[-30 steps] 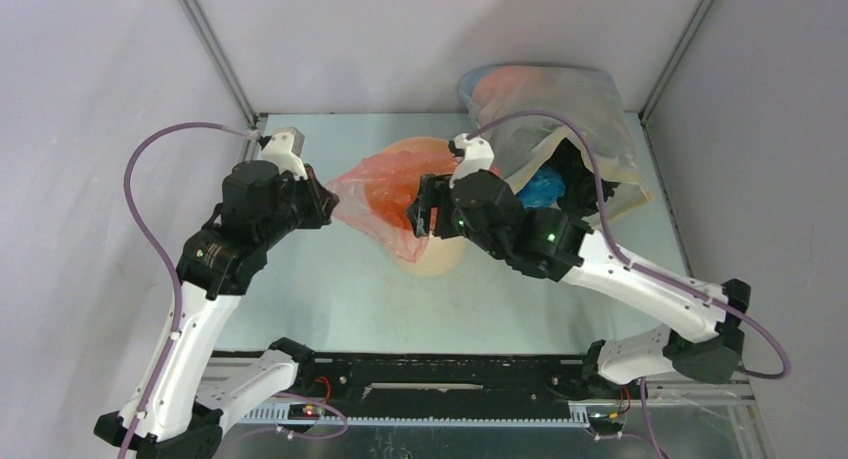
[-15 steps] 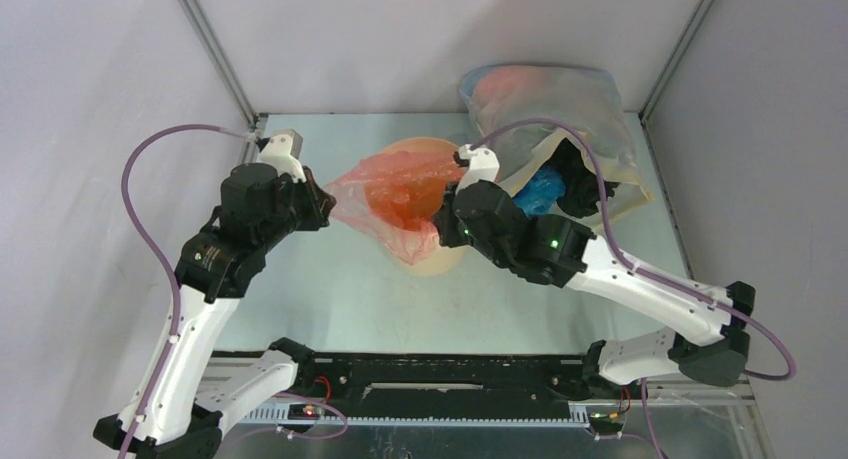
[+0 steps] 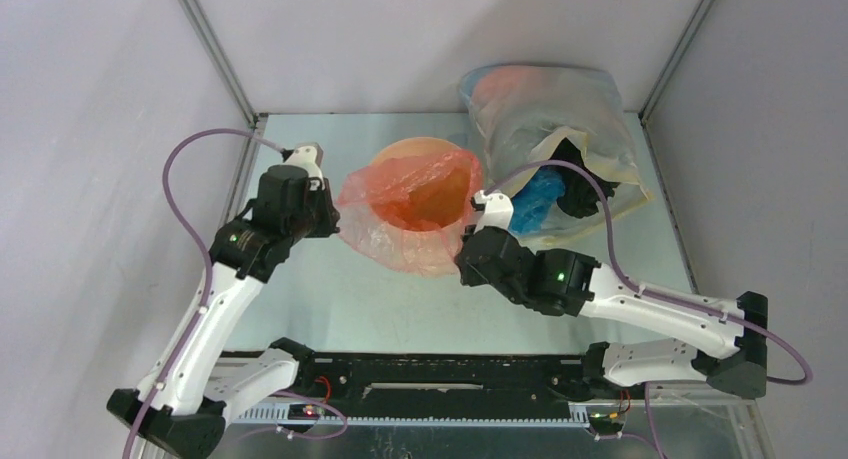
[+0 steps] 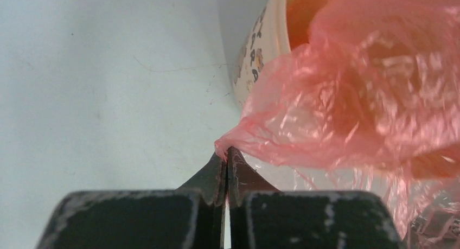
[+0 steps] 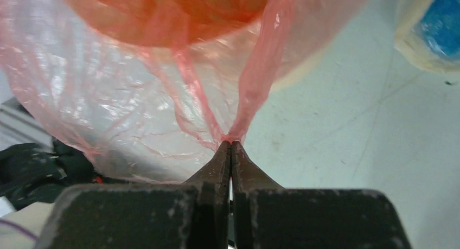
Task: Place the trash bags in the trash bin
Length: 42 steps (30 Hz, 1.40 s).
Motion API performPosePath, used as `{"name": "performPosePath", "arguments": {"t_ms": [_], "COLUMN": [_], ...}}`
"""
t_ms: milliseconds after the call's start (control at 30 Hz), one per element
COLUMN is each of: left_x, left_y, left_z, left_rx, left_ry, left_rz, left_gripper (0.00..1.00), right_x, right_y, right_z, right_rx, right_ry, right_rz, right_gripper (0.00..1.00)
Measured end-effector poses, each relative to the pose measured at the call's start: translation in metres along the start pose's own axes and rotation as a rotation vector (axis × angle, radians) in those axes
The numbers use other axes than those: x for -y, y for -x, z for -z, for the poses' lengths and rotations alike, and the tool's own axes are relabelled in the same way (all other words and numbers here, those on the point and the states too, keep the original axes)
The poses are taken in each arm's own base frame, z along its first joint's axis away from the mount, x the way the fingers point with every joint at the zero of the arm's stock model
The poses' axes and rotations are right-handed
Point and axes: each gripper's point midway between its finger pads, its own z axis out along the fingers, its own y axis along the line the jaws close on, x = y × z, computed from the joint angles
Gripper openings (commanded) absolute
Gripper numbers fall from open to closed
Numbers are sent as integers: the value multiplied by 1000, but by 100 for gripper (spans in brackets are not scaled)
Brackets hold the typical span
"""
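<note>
A thin pink trash bag (image 3: pixel 405 211) is stretched over the mouth of the cream trash bin (image 3: pixel 400 151), which stands at the table's middle back. My left gripper (image 3: pixel 335 217) is shut on the bag's left edge (image 4: pixel 222 147); the bin's printed wall (image 4: pixel 255 53) shows just beyond it. My right gripper (image 3: pixel 463 262) is shut on the bag's near right edge (image 5: pixel 232 138), high above the table. The bag (image 5: pixel 163 97) hangs open between the two grips, and the bin's orange-lit inside shows through it.
A large clear plastic sack (image 3: pixel 545 129) holding blue, black and orange bags stands at the back right, close to my right arm. Metal frame posts rise at the back corners. The grey-green tabletop (image 3: pixel 330 299) lies in front of the bin.
My right gripper shut on the bag's right edge and pulled it towards the near right. My left gripper moved down with its edge. The bag now spreads open over the bin.
</note>
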Motion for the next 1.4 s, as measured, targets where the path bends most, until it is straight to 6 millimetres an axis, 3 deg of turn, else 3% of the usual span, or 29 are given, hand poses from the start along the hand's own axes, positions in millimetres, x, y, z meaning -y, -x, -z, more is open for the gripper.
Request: {"name": "performPosePath", "arguments": {"t_ms": [133, 400, 500, 600, 767, 833, 1000, 1100, 1233, 1400], "left_x": [-6, -18, -17, -18, -15, -13, -10, -9, -6, -9], "left_y": [-2, 13, 8, 0, 8, 13, 17, 18, 20, 7], "left_z": [-19, -40, -51, -59, -55, -54, -55, -55, -58, -69], "left_rx": [-36, 24, 38, 41, 88, 110, 121, 126, 143, 132], "left_ry": [49, 127, 119, 114, 93, 83, 69, 64, 51, 56], "left_rz": [-2, 49, 82, 100, 114, 118, 122, 130, 147, 166], "left_gripper": [0, 0, 0, 0, 1, 1, 0, 0, 0, 0], "right_x": [22, 61, 67, 68, 66, 63, 54, 45, 41, 58], "right_y": [-15, -7, -4, 6, 38, 51, 67, 86, 106, 117], "right_z": [-11, -27, -24, -9, 27, 36, 39, 32, 12, -10], "right_rx": [-1, 57, 70, 108, 210, 251, 280, 287, 280, 251], "right_ry": [-78, -193, -186, -138, -11, 34, 71, 56, 16, -30], "right_rz": [5, -15, -7, 6, 30, 49, 131, 174, 201, 181], "right_gripper": [0, 1, 17, 34, 60, 63, 65, 62, 41, 23]}}
